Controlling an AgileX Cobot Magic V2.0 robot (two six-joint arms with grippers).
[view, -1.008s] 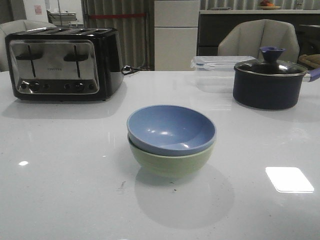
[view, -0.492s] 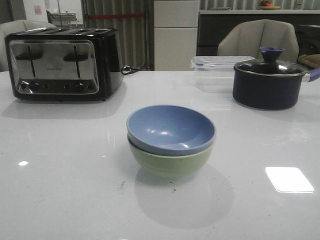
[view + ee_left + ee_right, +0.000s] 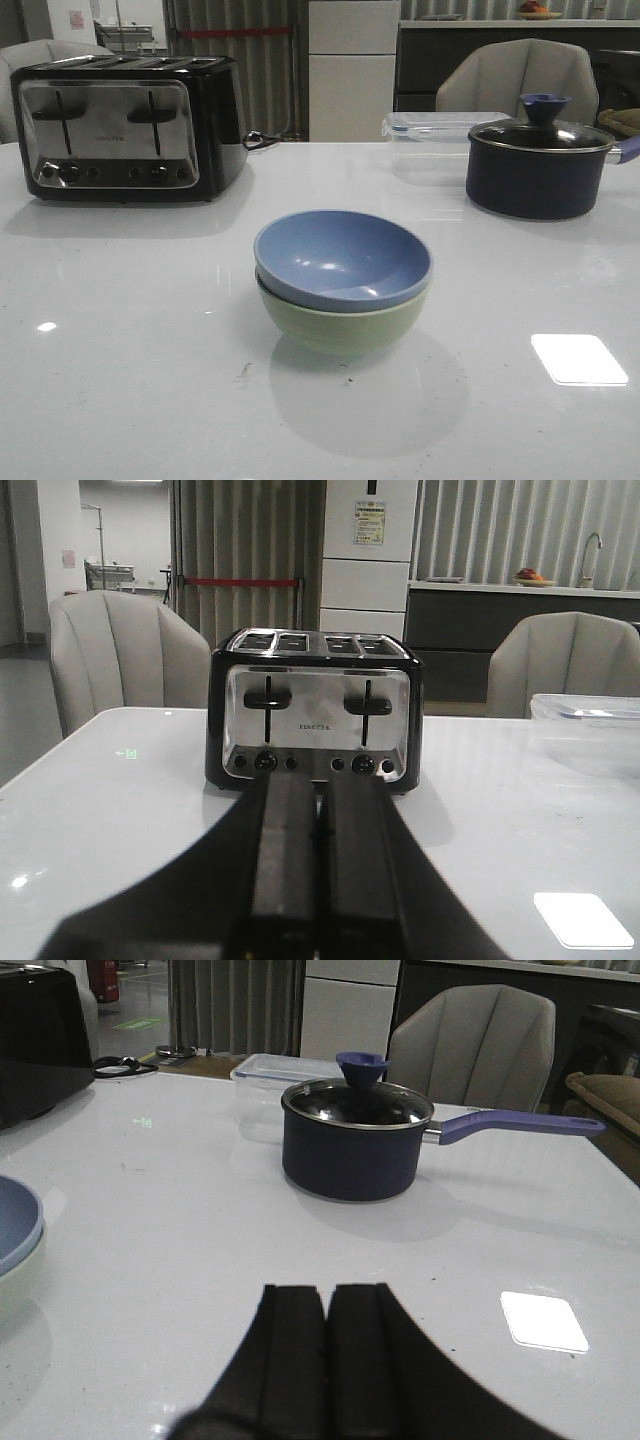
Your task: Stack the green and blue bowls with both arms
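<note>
The dusty blue bowl (image 3: 342,258) sits nested inside the pale green bowl (image 3: 345,325) at the middle of the white table, both upright. Neither arm shows in the front view. In the left wrist view my left gripper (image 3: 320,785) is shut and empty, low over the table, facing the toaster. In the right wrist view my right gripper (image 3: 327,1293) is shut and empty, with the edge of the stacked bowls (image 3: 18,1228) off to one side of it and apart from it.
A black and chrome toaster (image 3: 125,125) stands at the back left. A dark lidded pot (image 3: 538,165) with a blue handle stands at the back right, a clear plastic container (image 3: 435,130) behind it. Chairs stand beyond the table's far edge.
</note>
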